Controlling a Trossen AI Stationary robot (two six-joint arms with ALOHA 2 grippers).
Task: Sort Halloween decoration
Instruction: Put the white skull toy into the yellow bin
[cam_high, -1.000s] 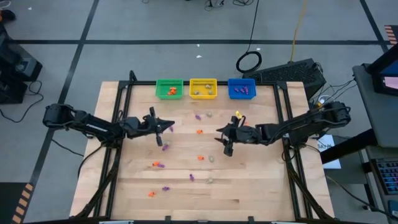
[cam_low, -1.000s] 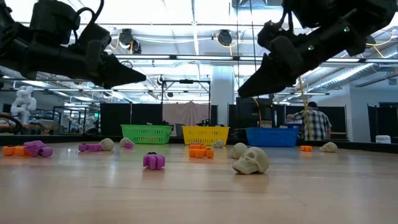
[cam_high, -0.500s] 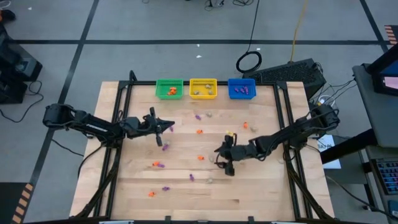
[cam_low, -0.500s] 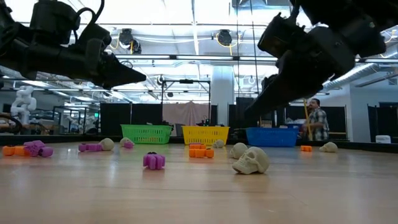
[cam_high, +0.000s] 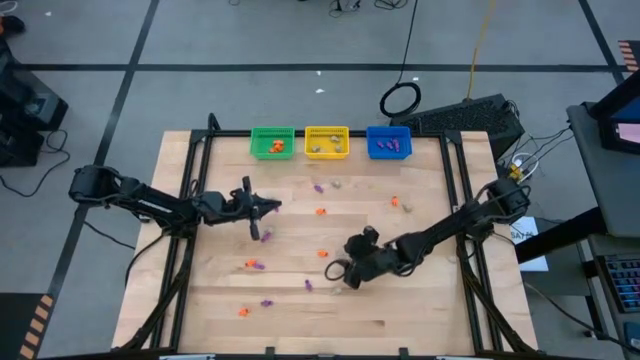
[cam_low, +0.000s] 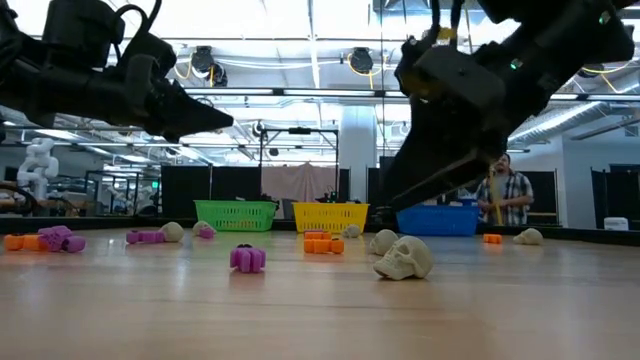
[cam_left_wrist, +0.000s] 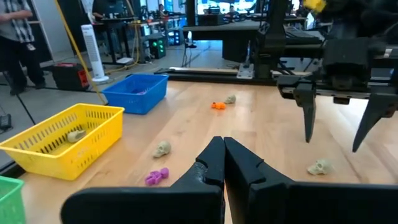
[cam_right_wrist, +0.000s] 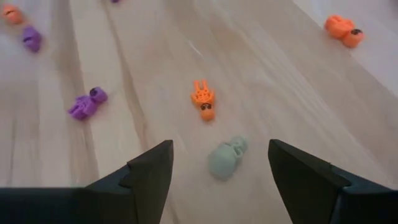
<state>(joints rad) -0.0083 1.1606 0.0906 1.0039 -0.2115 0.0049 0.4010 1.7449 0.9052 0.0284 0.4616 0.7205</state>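
Tiny orange, purple and pale skull-shaped trinkets (cam_high: 320, 211) lay scattered over the bare wooden surface (cam_high: 420, 310), nothing blocking the right hand (cam_right_wrist: 219, 163), which hung spread wide over a pale skull (cam_right_wrist: 226, 157) beside an orange figure (cam_right_wrist: 203, 99). The left hand (cam_high: 266, 206) hovered pinched narrow, holding nothing, near a purple piece (cam_high: 265, 236). At the far edge, the green basket (cam_high: 272, 142) held orange pieces, the yellow basket (cam_high: 326, 141) pale ones, the blue basket (cam_high: 389, 141) purple ones.

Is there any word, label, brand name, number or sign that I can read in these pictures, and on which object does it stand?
None: no readable text shows in any view.
The green basket, yellow basket and blue basket bear no visible label.
The skull trinket between the right gripper's open fingers bears no markings.
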